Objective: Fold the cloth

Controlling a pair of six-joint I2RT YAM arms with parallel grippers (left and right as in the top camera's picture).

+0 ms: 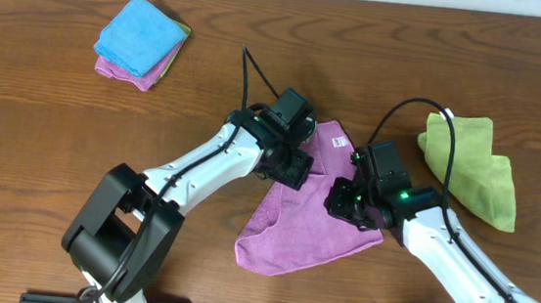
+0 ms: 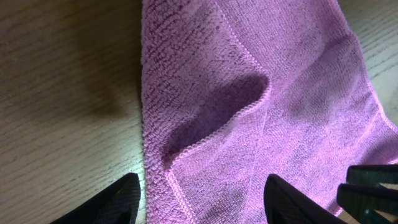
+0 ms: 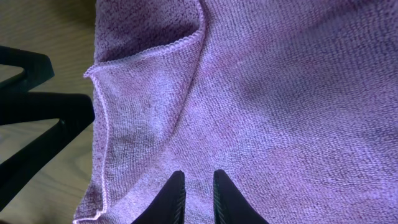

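Two white-and-black arms reach in and meet over the cloth (image 1: 293, 227), wrists bent so both hands point down at it. The left hand (image 1: 291, 165) hovers at the cloth's upper left edge with its fingers (image 2: 112, 205) spread wide and nothing between them. Right beneath it, a hemmed corner lies folded over, forming a raised pocket. The right hand (image 1: 350, 200), near the left one and over the cloth's right edge, has its fingertips (image 3: 173, 202) only a sliver apart (no fabric visibly caught in the gap). The cloth is lilac terry with a looped nap and stitched hem, lying rumpled in a rough triangle on the dark wood-grain surface (image 1: 35, 151). Well right of the right hand sits a crumpled lime-green cloth (image 1: 475, 169).
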